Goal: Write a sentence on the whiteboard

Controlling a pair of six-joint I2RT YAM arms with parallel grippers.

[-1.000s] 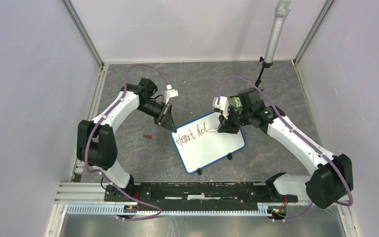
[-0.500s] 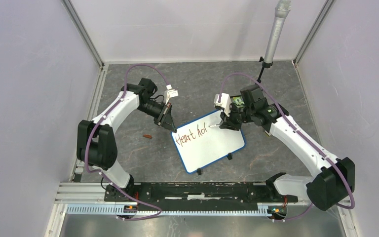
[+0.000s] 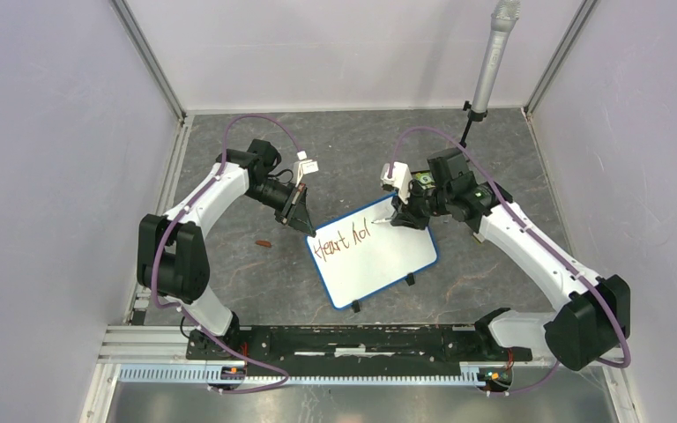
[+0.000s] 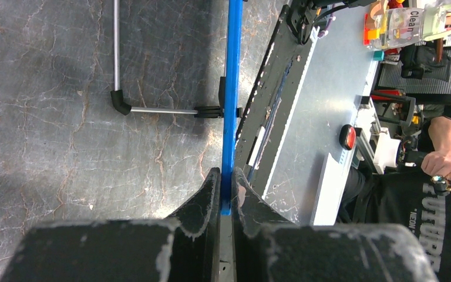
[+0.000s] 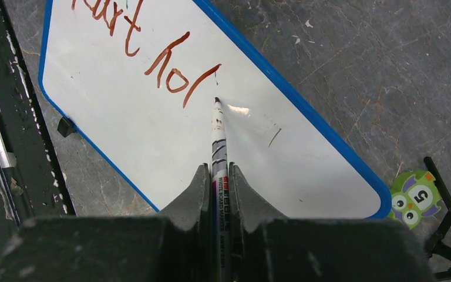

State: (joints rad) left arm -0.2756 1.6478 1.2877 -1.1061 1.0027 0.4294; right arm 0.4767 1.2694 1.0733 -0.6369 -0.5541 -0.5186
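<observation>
The whiteboard [image 3: 379,264] lies tilted on the grey floor between both arms, its blue frame [image 4: 231,106] seen edge-on in the left wrist view. My left gripper [image 4: 226,182] is shut on the frame's corner [image 3: 308,231]. The sentence [image 3: 339,242] reads "Heart hol" in reddish-brown strokes [image 5: 170,67]. My right gripper [image 5: 218,170] is shut on a whiteboard marker [image 5: 218,141]. The marker's tip [image 5: 216,100] sits just right of the last stroke, over bare white board [image 5: 152,153]. Whether the tip touches the surface I cannot tell.
A small reddish-brown cap [image 3: 264,243] lies on the floor left of the board. A grey pole on a black stand [image 3: 491,62] rises at the back right. An owl sticker marked 5 [image 5: 414,198] lies beside the board's far corner. A black rail [image 3: 353,339] runs along the near edge.
My right gripper and marker have shifted slightly toward the far side, near the end of "hol". The left arm and the board have stayed still.
</observation>
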